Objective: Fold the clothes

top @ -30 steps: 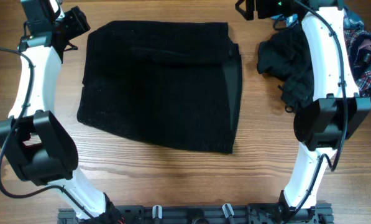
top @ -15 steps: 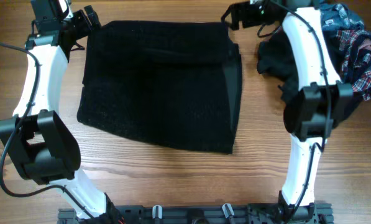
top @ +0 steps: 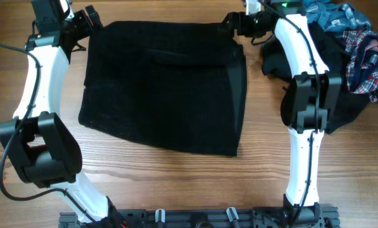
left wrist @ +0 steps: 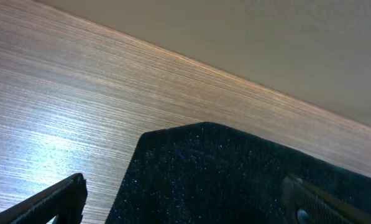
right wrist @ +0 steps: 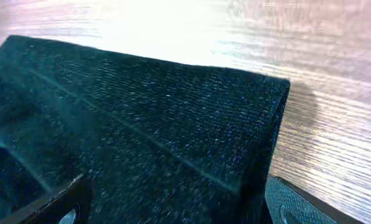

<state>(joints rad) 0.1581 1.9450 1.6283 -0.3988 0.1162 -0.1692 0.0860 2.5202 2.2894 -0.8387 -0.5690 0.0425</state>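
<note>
progress: early, my guess | black garment (top: 163,88) lies flat as 1 rectangle | left gripper (top: 87,22) at its far-left corner — wide open, empty | right gripper (top: 234,24) at its far-right corner — spread astride cloth, nothing clamped | heap of other clothes (top: 366,63) right of it, unfolded

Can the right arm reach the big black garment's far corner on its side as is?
Probably yes. The right gripper is at that corner of the black garment, jaws open; its wrist view shows the folded corner between the fingers, uncovered. The other clothes lie off to the side.
</note>
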